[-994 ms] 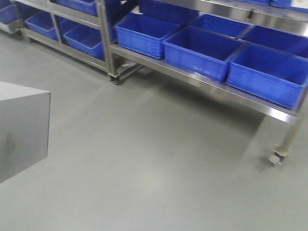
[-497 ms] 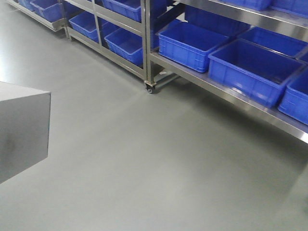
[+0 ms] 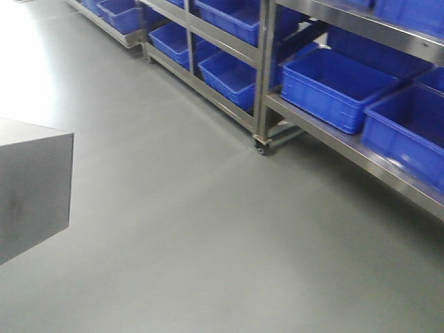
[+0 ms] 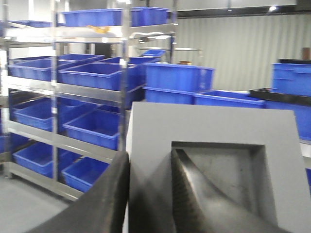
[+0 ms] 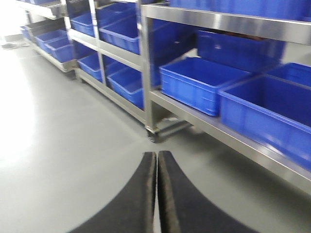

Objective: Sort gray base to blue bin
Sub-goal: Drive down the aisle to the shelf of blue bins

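- The left gripper (image 4: 148,162) gripped the gray base (image 4: 214,128): 1 black finger (image 4: 109,194) lay against its outer side, and the other sat inside the square recess.
- The gray base was thus held in that claw, recess facing the wrist camera, with steel racks (image 4: 54,97) behind it.
- The right gripper (image 5: 157,155) was pressed fully together, its 2 pads touching with nothing between them, above the gray floor (image 5: 58,145).
- Blue crates (image 3: 333,87) sat on the rack shelves; which 1 was the target could not be told.
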Robot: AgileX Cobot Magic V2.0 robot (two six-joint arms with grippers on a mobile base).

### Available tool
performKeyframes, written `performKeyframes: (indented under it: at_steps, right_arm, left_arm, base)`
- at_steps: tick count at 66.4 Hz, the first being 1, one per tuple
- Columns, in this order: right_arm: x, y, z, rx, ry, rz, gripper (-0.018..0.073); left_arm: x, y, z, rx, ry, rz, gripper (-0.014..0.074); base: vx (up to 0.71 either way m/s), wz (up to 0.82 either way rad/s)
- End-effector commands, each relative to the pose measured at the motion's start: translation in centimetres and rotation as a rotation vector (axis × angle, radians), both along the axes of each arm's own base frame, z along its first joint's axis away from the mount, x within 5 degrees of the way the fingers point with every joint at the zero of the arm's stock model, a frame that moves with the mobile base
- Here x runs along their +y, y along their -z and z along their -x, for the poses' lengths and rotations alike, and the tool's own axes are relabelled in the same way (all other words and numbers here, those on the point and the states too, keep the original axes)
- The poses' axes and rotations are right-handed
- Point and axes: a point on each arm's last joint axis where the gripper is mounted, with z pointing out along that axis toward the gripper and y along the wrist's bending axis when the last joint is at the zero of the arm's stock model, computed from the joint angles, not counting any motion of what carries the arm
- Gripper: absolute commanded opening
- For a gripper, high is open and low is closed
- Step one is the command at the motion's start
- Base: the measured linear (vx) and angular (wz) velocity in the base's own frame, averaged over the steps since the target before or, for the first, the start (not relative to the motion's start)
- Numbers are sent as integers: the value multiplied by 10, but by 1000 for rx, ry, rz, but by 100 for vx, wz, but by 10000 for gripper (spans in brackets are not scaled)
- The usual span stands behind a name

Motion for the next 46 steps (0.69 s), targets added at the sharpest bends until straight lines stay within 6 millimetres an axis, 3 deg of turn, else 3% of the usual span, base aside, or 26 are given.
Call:
performKeyframes:
  at_steps: [1,46]
  right_arm:
    - [0,-5,-2,-52,2,18,-5]
    - [0,-5,-2,-52,2,18,-5]
  left_arm:
    - [3,-17,2,-101,-23,69,-6]
    - [3,-17,2,-101,-23,69,-6]
  base:
    - [39,37]
    - [41,44]
